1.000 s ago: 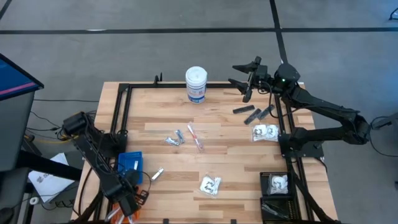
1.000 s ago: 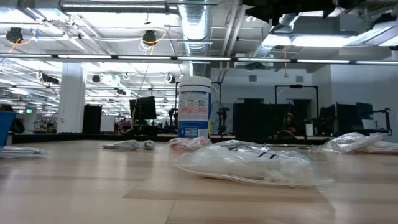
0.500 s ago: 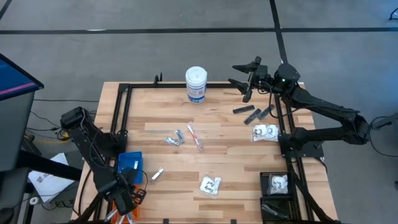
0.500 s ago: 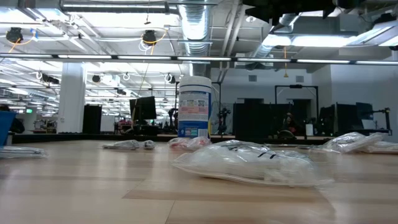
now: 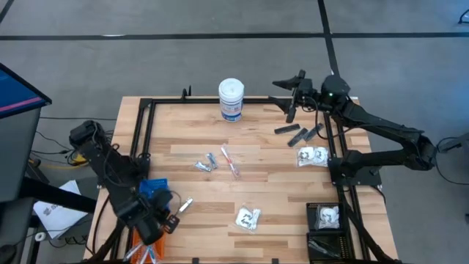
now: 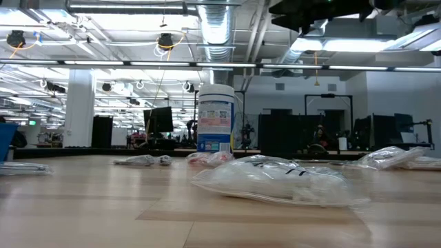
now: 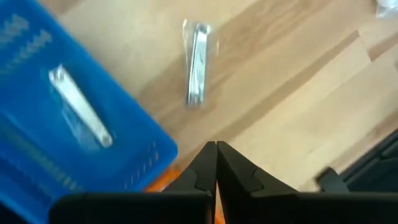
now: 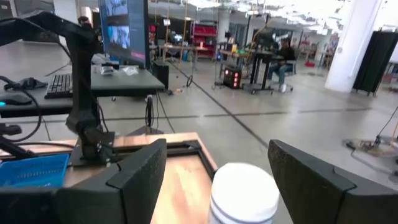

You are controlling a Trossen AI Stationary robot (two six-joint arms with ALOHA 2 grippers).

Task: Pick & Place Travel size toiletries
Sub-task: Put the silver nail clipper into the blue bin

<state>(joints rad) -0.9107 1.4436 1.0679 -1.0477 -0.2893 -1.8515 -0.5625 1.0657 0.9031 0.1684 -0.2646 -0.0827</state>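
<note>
- The left gripper [image 5: 167, 222] has its fingers [image 7: 216, 163] pressed together with nothing between them; it hangs just beside the blue bin [image 5: 152, 192], at the bin's near corner by the table's front edge.
- In the left wrist view, a small silver nail clipper lies inside the blue bin, and a wrapped silver nail clipper lies on the wood just outside it.
- The right gripper [image 5: 287, 94] stands wide, fingers [image 8: 135, 177] far apart and empty, raised near the white canister [image 5: 231, 99], to its right at the table's far edge.
- Slim black pieces [image 5: 299, 133] lie on the table below the right gripper.
- Right of the canister and nearer the front, a clear packet [image 5: 312, 155] rests against the right rail.
- In front of the canister, silver-blue tubes [image 5: 204, 163] and a white-and-red stick [image 5: 229, 160] sit mid-table; a second packet [image 5: 248, 218] lies farther forward.
- A black bin [image 5: 326, 218] at the front right corner holds another packet.
</note>
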